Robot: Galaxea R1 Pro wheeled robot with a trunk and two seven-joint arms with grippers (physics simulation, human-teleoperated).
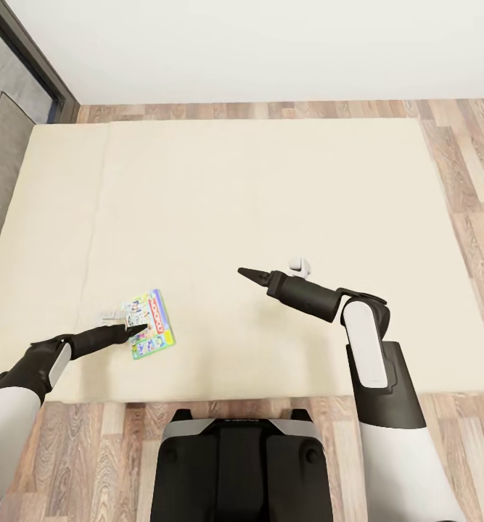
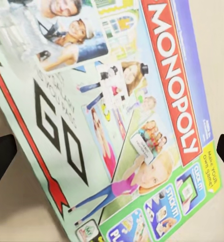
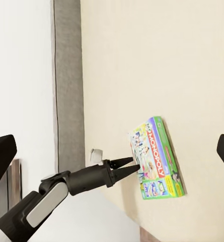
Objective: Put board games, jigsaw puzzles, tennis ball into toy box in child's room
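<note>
A green-and-white Monopoly board game [image 1: 153, 323] lies flat on the beige bed [image 1: 271, 181], near its front edge. My left gripper [image 1: 140, 330] hovers over the box's near-left part, open; in the left wrist view its dark fingertips [image 2: 1, 157] straddle the printed lid [image 2: 132, 116]. My right gripper [image 1: 245, 273] hangs open above bare mattress to the right of the box; its wrist view looks across at the box [image 3: 159, 159] and the left gripper [image 3: 123, 166]. The toy box, table, jigsaw puzzles and tennis ball are out of view.
A grey headboard [image 1: 2, 167] runs along the bed's left end, with a dark-framed window [image 1: 24, 51] behind it. Wood-plank floor [image 1: 459, 159] borders the bed at right, back and front. My base [image 1: 238, 464] stands at the bed's front edge.
</note>
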